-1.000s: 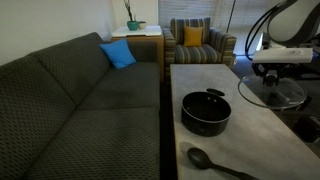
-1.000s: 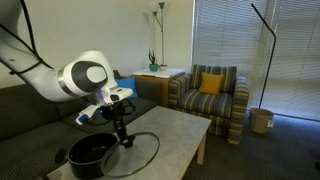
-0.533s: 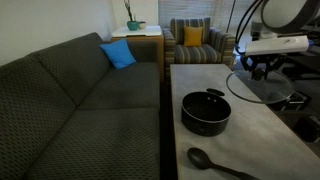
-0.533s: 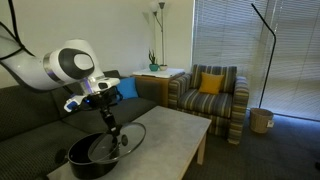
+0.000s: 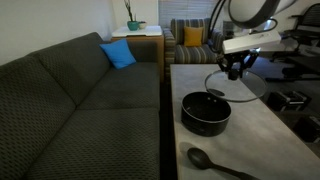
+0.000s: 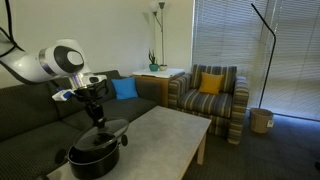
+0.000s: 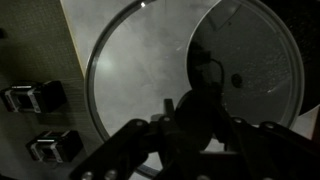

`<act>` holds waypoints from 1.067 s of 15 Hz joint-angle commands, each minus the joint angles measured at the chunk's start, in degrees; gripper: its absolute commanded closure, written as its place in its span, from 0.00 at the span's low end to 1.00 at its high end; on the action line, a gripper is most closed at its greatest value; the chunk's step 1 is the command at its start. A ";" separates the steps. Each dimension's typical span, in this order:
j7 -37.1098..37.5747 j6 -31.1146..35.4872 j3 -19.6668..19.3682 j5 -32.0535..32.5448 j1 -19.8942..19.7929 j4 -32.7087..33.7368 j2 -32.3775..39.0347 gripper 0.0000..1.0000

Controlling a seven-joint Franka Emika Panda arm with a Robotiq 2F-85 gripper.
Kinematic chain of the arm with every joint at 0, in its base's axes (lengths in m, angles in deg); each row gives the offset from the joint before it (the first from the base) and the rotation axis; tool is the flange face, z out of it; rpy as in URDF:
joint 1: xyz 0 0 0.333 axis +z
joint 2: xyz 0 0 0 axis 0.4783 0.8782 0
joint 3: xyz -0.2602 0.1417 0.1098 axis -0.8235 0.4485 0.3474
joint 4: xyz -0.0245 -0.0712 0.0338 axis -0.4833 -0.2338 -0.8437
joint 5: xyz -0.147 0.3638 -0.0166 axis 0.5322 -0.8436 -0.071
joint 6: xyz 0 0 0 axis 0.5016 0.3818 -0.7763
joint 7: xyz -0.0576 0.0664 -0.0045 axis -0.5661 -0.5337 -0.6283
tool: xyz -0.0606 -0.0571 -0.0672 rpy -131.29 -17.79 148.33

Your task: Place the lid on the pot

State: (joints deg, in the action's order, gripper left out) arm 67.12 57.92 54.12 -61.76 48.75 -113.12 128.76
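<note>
Clamping the pincer from above on the small dark centre knob of the lid; jaws closed tight round that knob in the wrist view. Holding the lid in the air, roughly level, clear of the desk. Hovering it just right of and a bit beyond the pot in an exterior view, with the lid's near left edge reaching over the pot's far right rim. Touching or not: cannot tell, looking slightly apart.

Showing the same overlap in the wrist view: lid filling the middle and right, pot on the right, the two round rims crossing, pincer dark at bottom centre.

Showing, in an exterior view, the lid low over the pot, pincer pointing straight down, white arm bending in from the left.

Resting the pot upright and uncovered on the desk. Leaving a black long-handled spoon lying flat on the near part of the desk, apart from the pot.

Running along the left of the desk: a dark sofa with a blue cushion. Standing at the far end: a striped armchair with a yellow cushion.
</note>
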 commanded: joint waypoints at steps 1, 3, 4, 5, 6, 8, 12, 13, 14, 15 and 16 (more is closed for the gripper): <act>-5.72 -5.49 2.72 1.16 0.61 8.70 3.99 0.86; -9.23 -6.85 4.14 0.64 0.27 12.69 6.79 0.86; -11.29 -5.75 4.84 0.44 -0.11 13.51 7.79 0.86; -12.73 -4.96 5.09 0.26 -0.28 14.41 8.75 0.86; -13.98 -3.92 5.17 0.00 -0.55 15.15 9.90 0.86; -16.31 -2.79 5.57 -0.62 -1.40 16.41 11.74 0.86; -24.55 1.60 9.22 -2.71 -4.92 18.31 14.96 0.86; -26.87 1.97 10.36 -3.31 -5.77 19.31 15.90 0.86; -28.66 1.81 11.19 -3.83 -6.35 20.01 16.58 0.86; -30.24 1.28 11.81 -4.25 -6.81 21.11 17.45 0.86; -31.38 0.57 12.27 -4.72 -7.21 21.92 18.06 0.86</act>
State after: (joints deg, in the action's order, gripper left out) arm 40.73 59.50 64.12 -64.80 43.38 -95.26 144.63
